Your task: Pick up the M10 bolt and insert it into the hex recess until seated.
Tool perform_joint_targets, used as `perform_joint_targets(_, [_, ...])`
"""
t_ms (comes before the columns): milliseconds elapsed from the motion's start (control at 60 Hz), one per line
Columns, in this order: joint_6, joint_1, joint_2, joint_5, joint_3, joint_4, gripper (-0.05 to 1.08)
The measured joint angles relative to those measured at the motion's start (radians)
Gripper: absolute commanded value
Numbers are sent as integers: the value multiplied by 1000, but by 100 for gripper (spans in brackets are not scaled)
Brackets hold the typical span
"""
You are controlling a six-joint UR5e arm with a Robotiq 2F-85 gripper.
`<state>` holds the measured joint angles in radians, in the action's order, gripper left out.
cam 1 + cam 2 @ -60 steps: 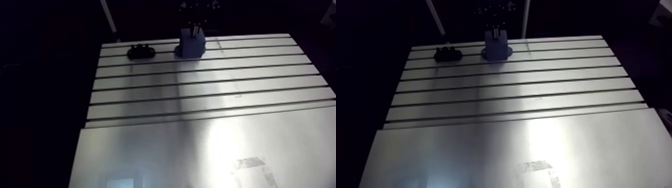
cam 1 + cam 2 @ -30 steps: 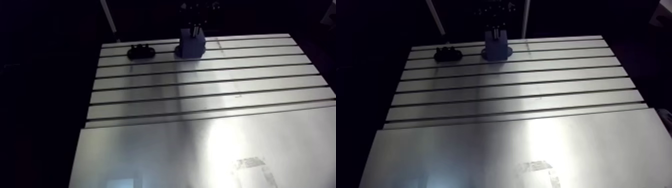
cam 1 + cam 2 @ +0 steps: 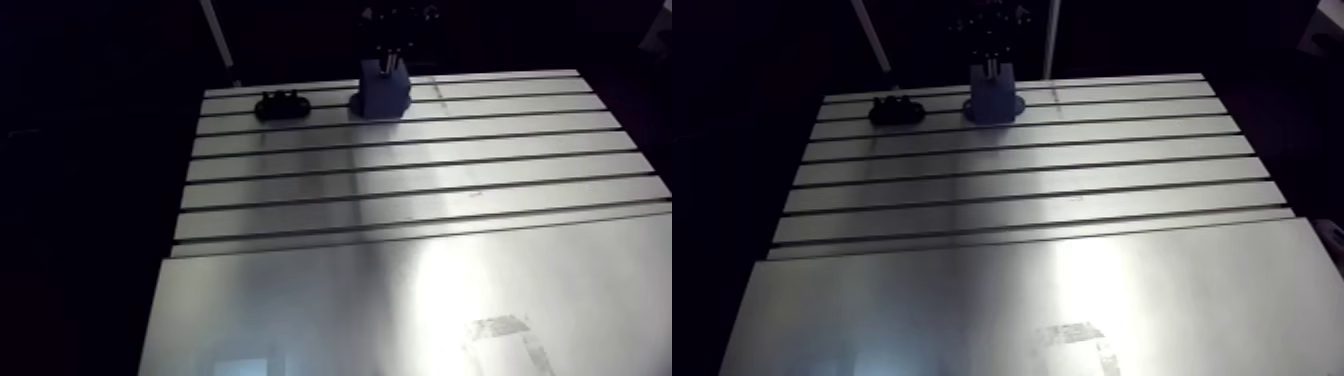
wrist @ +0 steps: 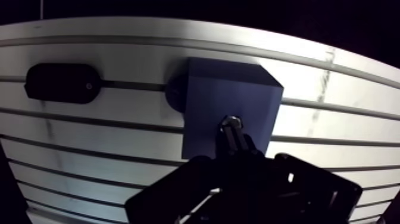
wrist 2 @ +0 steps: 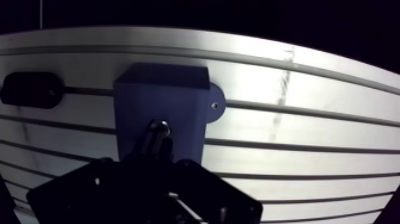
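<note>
Pincer (image 4: 236,143) open at M10 bolt (image 4: 231,124), now upright in blue block (image 4: 229,98) on bench (image 4: 119,140). Probably backing away from the hex recess, which is hidden beneath.

One blue block (image 4: 235,98), one bolt (image 4: 231,123), one black oval fixture (image 4: 59,83), one slotted table (image 3: 400,300).

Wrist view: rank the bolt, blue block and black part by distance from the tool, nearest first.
1. bolt: right at the tool's tips.
2. blue block: right under the bolt.
3. black part: off to the block's side, apart from it.
</note>
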<state>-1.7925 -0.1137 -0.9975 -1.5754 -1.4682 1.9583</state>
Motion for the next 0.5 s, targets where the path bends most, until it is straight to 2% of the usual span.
perform_joint_targets(500, [-1,2,-28,1,5,-5,108])
